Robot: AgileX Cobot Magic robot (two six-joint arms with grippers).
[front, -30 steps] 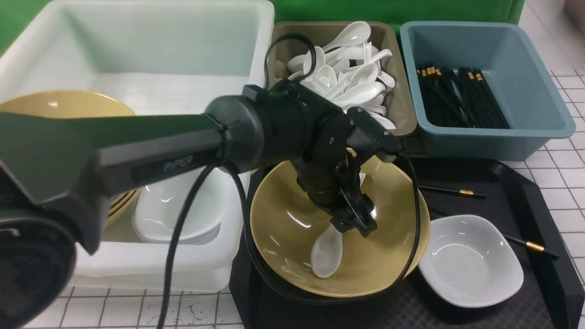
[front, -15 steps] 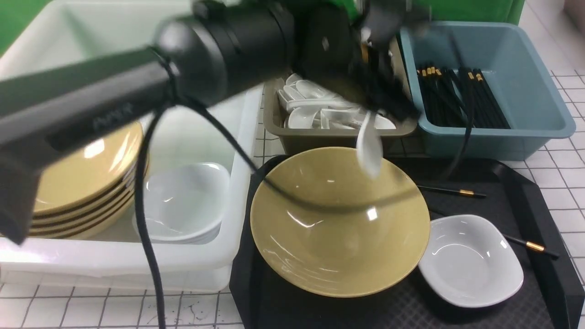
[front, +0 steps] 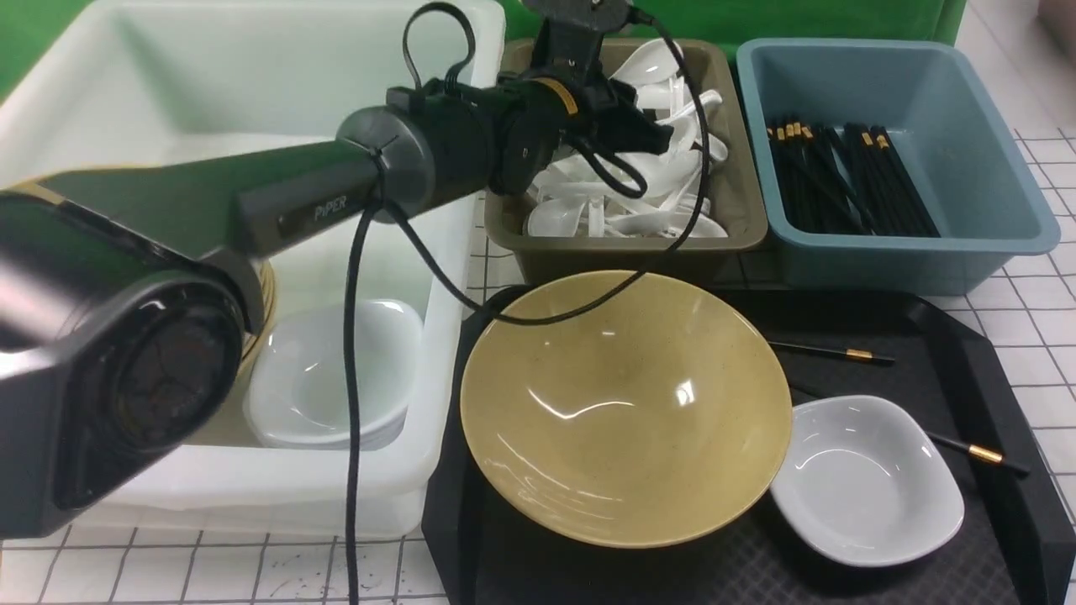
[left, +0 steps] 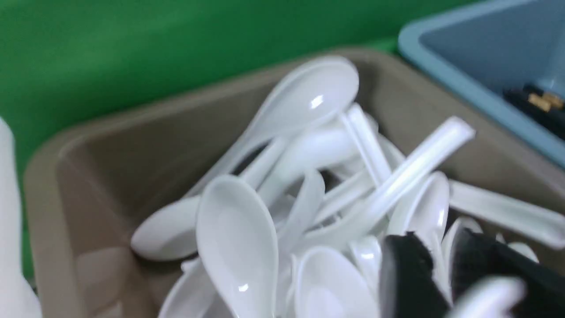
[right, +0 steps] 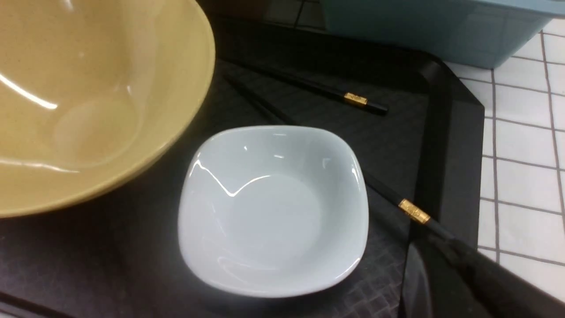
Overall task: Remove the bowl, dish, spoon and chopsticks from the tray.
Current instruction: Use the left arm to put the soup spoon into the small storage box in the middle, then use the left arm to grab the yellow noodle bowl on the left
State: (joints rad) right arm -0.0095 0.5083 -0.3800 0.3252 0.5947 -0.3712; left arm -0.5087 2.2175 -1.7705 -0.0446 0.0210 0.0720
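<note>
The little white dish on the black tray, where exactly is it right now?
In the front view, the dish sits toward the right, beside the big yellow bowl, over one black chopstick.

A glossy white rounded-square dish sits on a black textured plastic tray, beside a mustard-yellow bowl. Two black chopsticks with gold bands lie there too, one passing under the dish.

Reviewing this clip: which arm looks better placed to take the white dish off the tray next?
Probably the right: its wrist view faces the white dish closely, while the left arm reaches over the brown spoon tub, beyond the yellow bowl.
</note>
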